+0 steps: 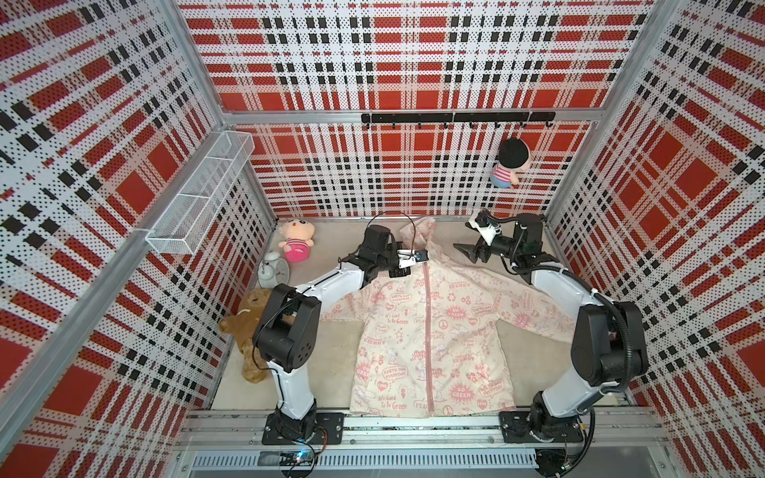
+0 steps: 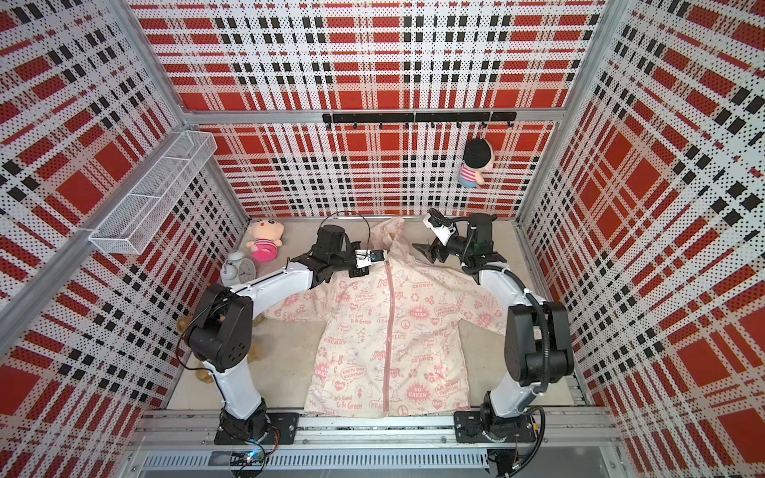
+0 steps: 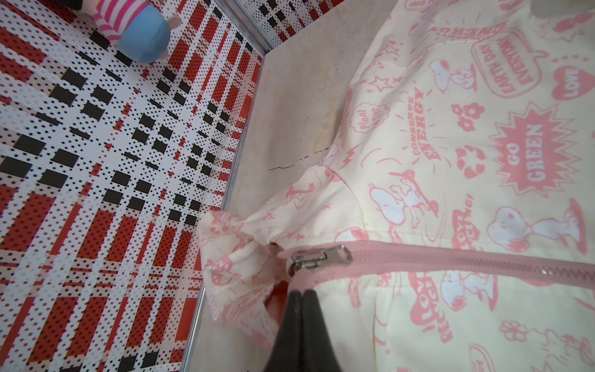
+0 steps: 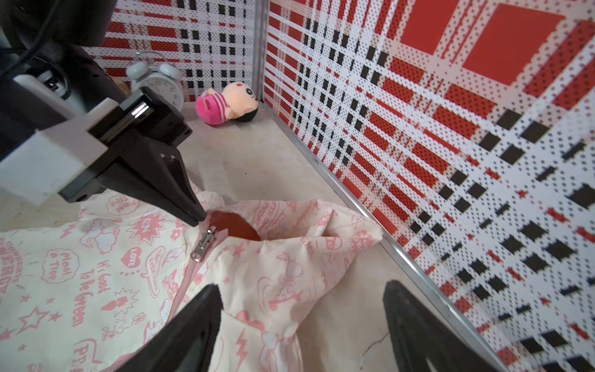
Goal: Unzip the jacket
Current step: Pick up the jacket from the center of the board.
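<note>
- One jacket point(image 1: 389, 331): cream cloth, pink cartoon print.
- One pink zipper point(image 1: 428, 343), silver metal pull point(image 3: 318, 257).
- Two black hands: left hand point(image 3: 301, 291) pinched shut on jacket; right hand point(image 4: 302, 288) spread wide, empty.

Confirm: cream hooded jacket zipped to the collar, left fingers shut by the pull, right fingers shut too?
No: the right gripper has open fingers, per the right wrist view. The cream hooded jacket is zipped to the collar, left gripper shut by the silver pull.
</note>
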Controlling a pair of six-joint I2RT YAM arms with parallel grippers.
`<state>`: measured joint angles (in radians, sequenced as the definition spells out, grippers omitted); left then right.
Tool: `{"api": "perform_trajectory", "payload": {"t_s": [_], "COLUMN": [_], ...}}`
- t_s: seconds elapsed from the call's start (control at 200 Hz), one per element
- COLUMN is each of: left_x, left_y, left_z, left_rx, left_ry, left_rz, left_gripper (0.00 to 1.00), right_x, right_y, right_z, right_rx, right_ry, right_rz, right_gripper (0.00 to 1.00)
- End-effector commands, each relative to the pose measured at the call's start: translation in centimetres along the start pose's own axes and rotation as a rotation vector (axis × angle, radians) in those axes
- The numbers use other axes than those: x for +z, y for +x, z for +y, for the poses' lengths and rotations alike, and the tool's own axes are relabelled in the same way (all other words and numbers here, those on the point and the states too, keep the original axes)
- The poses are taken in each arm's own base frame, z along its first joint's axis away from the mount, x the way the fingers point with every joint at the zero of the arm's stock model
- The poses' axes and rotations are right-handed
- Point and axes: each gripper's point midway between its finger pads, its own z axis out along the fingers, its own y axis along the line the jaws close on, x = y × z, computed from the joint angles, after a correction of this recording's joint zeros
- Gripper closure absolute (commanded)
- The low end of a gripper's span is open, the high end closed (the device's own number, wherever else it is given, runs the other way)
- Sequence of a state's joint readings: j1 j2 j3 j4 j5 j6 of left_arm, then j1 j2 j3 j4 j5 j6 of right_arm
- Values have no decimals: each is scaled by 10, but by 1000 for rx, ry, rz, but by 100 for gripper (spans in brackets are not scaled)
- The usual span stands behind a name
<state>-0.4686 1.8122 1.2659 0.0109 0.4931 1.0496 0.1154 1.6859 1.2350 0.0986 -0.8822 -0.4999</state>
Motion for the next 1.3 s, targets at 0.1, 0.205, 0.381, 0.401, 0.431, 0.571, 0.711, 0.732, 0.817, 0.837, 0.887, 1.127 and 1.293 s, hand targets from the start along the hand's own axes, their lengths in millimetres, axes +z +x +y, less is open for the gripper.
{"api": "perform_trajectory", "payload": {"t_s": [0.1,0.205,0.381,0.401,0.431,0.571,0.711,0.732,0.817,0.837,0.887,1.127,1.293], "left_x": [-21,-21,-22,-22,-22,-24,-24,-24,-24,-23,-24,-28,-28], "left_y": [-46,-53,-54,-54,-53,-53,-51,-51,-51,-51,-51,-52,-47], "left_z": [7,-1,-10,-11,-12,-16,-24,-24,-27,-27,-28,-30,-33], "left_rx": [124,140,140,140,139,148,156,158,157,156,158,167,165], "left_ry": [-50,-40,-24,-24,-24,-23,-11,-10,-5,-4,-3,-14,-14], "left_rz": [-137,-150,-150,-148,-146,-132,-112,-111,-110,-109,-110,-106,-88], "left_gripper": [100,100,100,100,100,100,100,100,100,100,100,100,100], "right_x": [24,37,53,54,55,53,52,53,56,57,58,62,64], "right_y": [9,19,37,39,40,44,47,48,55,56,58,66,71], "right_z": [49,52,78,81,83,91,99,100,107,108,112,118,121], "right_rx": [-123,-114,-135,-134,-130,-123,-133,-138,-144,-148,-145,-146,-145], "right_ry": [-215,-247,-357,-371,-382,-432,-503,-507,-529,-534,-550,-585,-591], "right_rz": [-11,26,116,120,125,131,164,170,197,201,206,234,283], "right_gripper": [9,10,13,14,15,16,22,23,27,28,32,54,99]}}
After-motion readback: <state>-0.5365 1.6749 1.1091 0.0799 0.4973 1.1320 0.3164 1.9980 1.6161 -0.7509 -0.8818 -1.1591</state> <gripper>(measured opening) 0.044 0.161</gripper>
